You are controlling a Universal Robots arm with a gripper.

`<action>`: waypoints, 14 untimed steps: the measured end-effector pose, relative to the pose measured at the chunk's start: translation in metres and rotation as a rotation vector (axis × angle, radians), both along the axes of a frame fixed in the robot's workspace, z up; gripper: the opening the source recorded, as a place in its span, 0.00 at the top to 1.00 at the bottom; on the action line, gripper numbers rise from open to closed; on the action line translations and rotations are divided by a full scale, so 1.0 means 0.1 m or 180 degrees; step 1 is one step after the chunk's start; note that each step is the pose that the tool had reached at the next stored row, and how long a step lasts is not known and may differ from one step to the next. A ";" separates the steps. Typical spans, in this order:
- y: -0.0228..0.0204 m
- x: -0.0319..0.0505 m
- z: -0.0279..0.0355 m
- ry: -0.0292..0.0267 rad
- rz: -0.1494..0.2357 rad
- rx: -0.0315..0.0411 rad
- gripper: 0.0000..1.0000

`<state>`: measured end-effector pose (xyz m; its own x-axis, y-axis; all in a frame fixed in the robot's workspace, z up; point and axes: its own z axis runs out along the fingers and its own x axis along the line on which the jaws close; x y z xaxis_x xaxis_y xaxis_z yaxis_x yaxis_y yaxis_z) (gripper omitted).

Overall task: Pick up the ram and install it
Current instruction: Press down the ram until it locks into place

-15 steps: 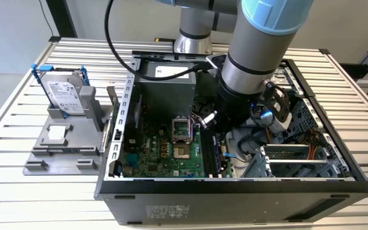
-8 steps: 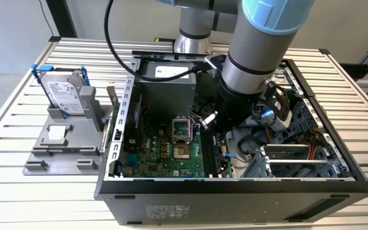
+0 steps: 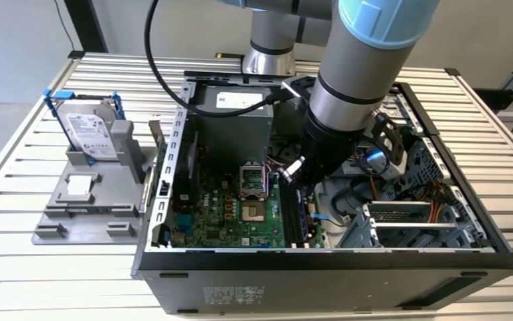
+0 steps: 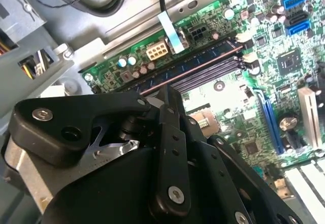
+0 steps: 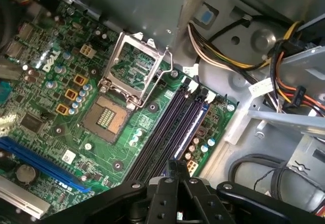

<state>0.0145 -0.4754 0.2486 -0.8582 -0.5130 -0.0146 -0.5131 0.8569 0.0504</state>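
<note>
Deep inside the open computer case (image 3: 328,257), the jaws (image 5: 177,169) are sitting closed, pressing the ram (image 5: 189,127) down into its memory slot on the motherboard (image 5: 81,127), and any tilt risks seating it crooked.
</note>
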 end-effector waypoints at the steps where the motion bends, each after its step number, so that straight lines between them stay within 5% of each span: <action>1: 0.000 0.000 0.000 0.0000 0.0040 0.0002 1.00; 14: 0.000 0.000 0.000 -0.0005 0.0569 0.0033 1.00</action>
<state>0.0145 -0.4754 0.2486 -0.7534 -0.6572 -0.0220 -0.6572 0.7515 0.0580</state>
